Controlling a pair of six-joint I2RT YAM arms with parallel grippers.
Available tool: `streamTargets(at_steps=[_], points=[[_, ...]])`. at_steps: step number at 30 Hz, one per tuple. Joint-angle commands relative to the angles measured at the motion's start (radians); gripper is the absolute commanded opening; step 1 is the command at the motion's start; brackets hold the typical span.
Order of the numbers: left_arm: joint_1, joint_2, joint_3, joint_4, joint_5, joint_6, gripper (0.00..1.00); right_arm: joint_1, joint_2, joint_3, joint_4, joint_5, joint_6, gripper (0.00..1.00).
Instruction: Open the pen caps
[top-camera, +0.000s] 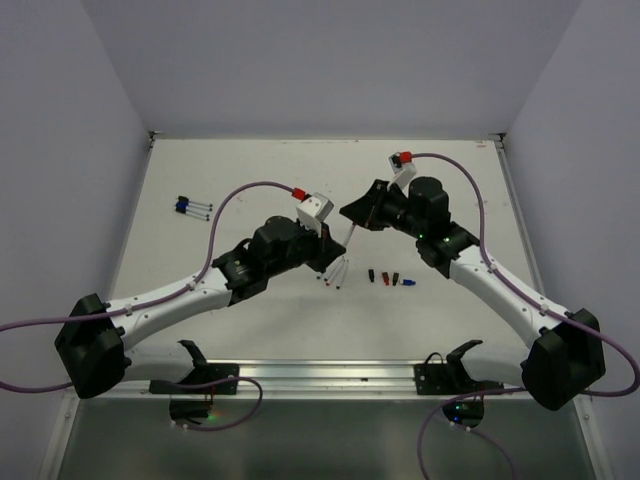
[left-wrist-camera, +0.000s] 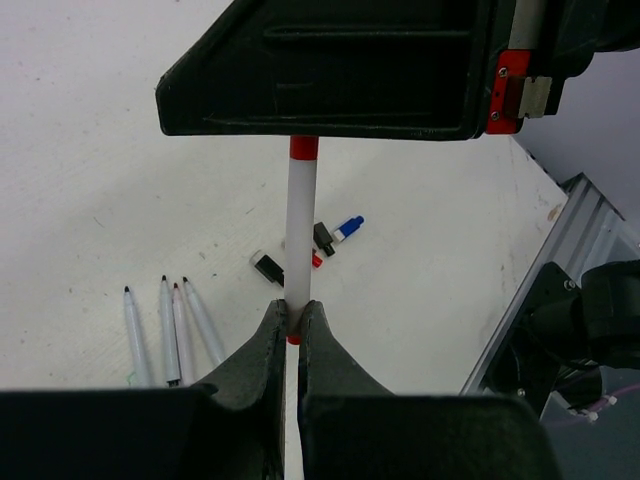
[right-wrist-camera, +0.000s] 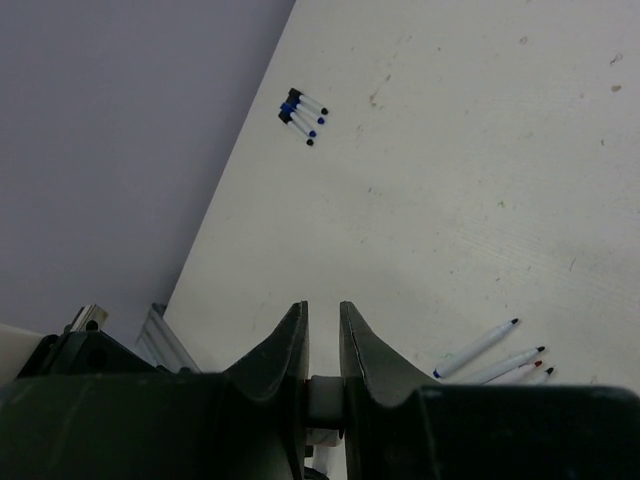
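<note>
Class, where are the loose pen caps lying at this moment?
In the top view, the loose pen caps lie in a short row right of centre, between the uncapped pens and the right arm.

Fingers (left-wrist-camera: 262, 350) look matt black plastic, the pen (left-wrist-camera: 300, 230) smooth white plastic, the table (left-wrist-camera: 100, 150) matt, scuffed

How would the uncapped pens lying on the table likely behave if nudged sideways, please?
The uncapped pens look thin and round, so they would probably roll on the flat table. Being slim, they are likely light and easily scattered. Their straight barrels suggest stiffness.
</note>
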Motion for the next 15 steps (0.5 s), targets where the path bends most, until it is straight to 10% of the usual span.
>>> streamTargets(at_steps=[1,3,6,15], points=[[-0.006,-0.019,0.041,0.025,-0.030,0.019,0.00,0.007,-0.006,0.023,-0.001,0.024,-0.003,0.00],[-0.006,-0.039,0.034,0.002,-0.101,0.027,0.39,0.009,-0.015,0.018,-0.003,0.019,0.000,0.00],[-0.006,-0.045,0.032,0.000,-0.114,0.047,0.62,0.009,-0.035,0.006,0.011,0.006,0.018,0.00],[-0.006,0.026,0.077,0.041,-0.090,0.033,0.67,0.012,-0.044,0.012,0.031,-0.034,0.077,0.00]])
